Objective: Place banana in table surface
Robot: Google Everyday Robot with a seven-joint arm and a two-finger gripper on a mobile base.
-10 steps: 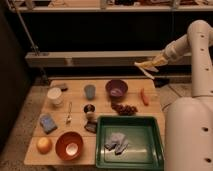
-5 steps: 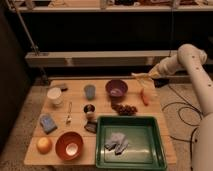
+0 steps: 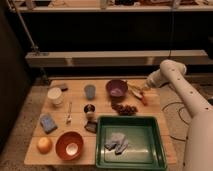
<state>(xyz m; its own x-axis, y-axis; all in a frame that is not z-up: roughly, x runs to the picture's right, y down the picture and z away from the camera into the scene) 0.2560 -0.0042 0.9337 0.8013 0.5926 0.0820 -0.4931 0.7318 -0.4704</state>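
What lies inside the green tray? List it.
Inside the tray lies a crumpled grey cloth; whatever is under it is hidden. The gripper is beyond the tray, holding the banana by the bowl.

The arm is lower than a second ago: its white elbow, then high against the dark background, now sits just above the far right corner of the tabletop. The end effector comes down with it, from well above the back edge to a spot just right of the purple bowl, close over the wood. The banana it grips descends too. Earlier it hung in the air above and right of the bowl; now it is low between the bowl's rim and the end effector, just behind the orange-red stick. Whether it touches the tabletop cannot be told.
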